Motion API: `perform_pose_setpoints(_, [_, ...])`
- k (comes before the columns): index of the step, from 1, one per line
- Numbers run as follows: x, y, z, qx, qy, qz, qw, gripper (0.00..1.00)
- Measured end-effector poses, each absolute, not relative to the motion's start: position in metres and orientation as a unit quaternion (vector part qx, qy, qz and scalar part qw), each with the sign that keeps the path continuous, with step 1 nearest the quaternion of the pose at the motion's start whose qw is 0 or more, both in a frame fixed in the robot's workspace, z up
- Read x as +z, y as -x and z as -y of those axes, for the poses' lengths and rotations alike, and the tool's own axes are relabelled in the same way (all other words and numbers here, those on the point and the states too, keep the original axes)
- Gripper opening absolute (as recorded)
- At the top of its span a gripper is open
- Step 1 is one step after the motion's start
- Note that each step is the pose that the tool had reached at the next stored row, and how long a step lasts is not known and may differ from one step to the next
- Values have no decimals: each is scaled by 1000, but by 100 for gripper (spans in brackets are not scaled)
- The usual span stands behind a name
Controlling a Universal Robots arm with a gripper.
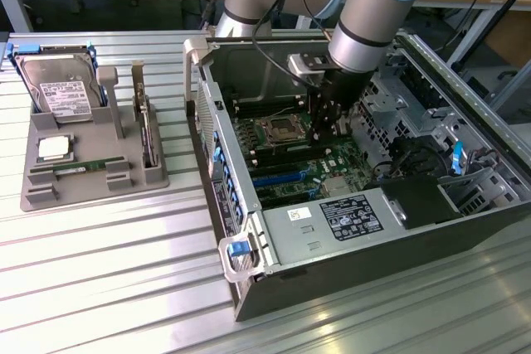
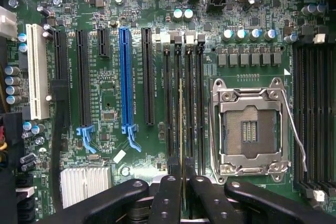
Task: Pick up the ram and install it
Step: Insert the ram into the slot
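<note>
Claw (image 2: 183, 182) clamped on ram (image 2: 181, 129), stick edge-on between fingertips, over motherboard (image 2: 110, 103) memory slots (image 2: 184, 77).

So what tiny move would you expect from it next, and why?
Probably a gentle push straight down: the gripper holds the ram edge-on, lined up over a memory slot beside the empty processor socket, apparently not seated yet.

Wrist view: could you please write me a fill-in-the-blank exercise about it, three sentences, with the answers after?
The pincer is ____ on the ram.
The ram hangs over the black memory slots, next to the ____ processor socket.
One long expansion slot is coloured ____.
Missing words: shut; empty; blue.
</note>
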State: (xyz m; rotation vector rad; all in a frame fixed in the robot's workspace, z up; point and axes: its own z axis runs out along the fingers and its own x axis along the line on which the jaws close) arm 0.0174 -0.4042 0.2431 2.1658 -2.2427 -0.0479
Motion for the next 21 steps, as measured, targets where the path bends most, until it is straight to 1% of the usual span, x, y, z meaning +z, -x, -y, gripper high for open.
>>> perform_pose_setpoints(3, [244, -4, 408, -16, -695, 719, 11, 13])
perform_pose_setpoints(8, [243, -2, 412, -12, -700, 713, 15, 13])
perform_pose_setpoints(10, [250, -1, 412, -12, -701, 713, 15, 13])
perform_pose_setpoints(13, [252, -1, 412, -13, -701, 713, 14, 13])
perform_pose_setpoints(14, [251, -2, 412, -17, -700, 713, 17, 13])
perform_pose_setpoints(15, [251, -2, 412, -28, -700, 713, 29, 13])
perform_pose_setpoints(17, [251, -2, 412, -39, -700, 712, 40, 13])
perform_pose_setpoints(18, [250, -2, 412, -51, -699, 712, 52, 13])
perform_pose_setpoints(19, [251, -2, 413, -55, -698, 711, 57, 13])
perform_pose_setpoints(21, [250, -2, 412, -55, -698, 711, 57, 13])
